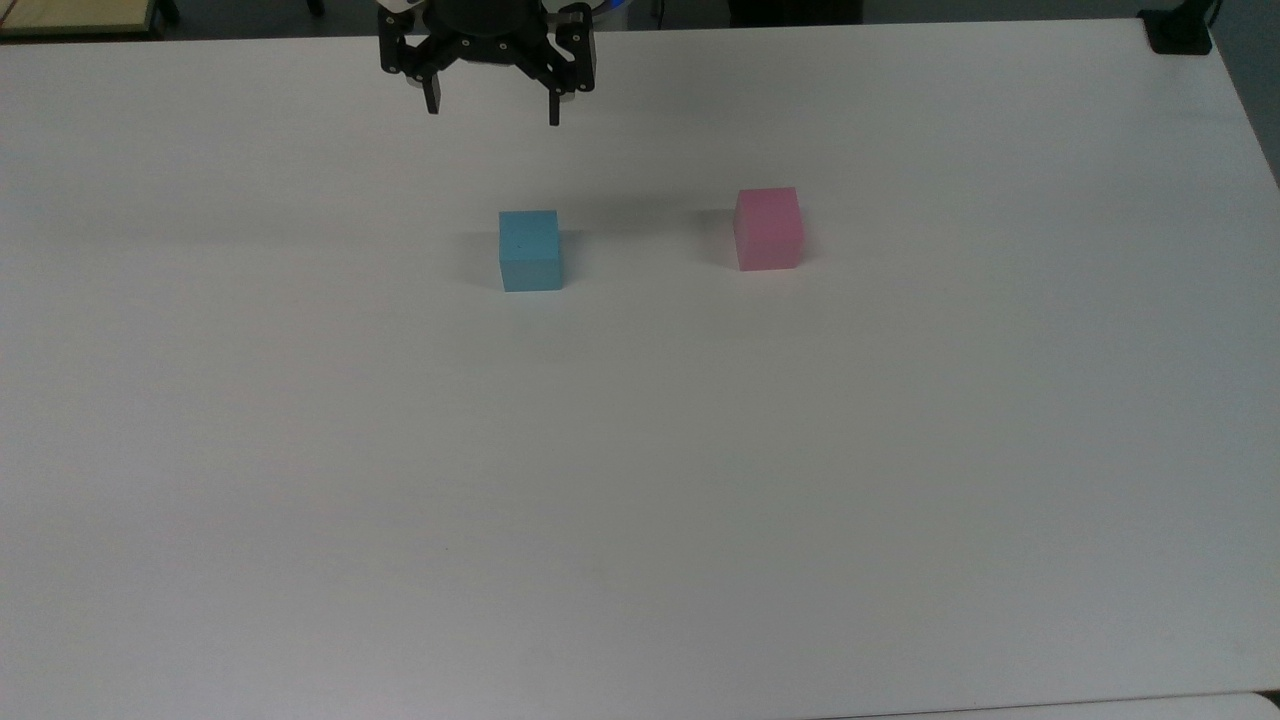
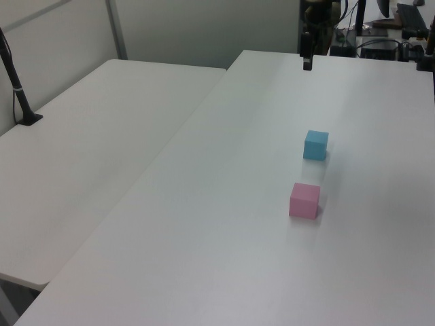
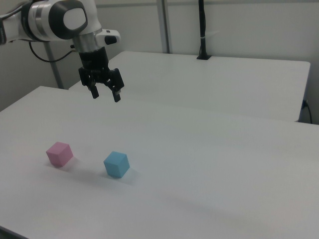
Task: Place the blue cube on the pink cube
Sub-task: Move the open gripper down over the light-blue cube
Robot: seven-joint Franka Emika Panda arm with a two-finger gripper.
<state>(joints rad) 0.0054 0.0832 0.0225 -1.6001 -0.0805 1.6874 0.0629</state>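
Observation:
A light-blue cube, the blue cube, rests on the white table. The pink cube sits apart from it, to the top view's right. My gripper hangs open above the table near its far edge in the top view, above and behind the blue cube, with nothing between its fingers. In the left view one finger of the gripper shows at the table's far end.
A second white table adjoins this one. A black post is clamped to it. A black clamp sits at the top view's upper right corner. Cables and equipment lie beyond the table's far end.

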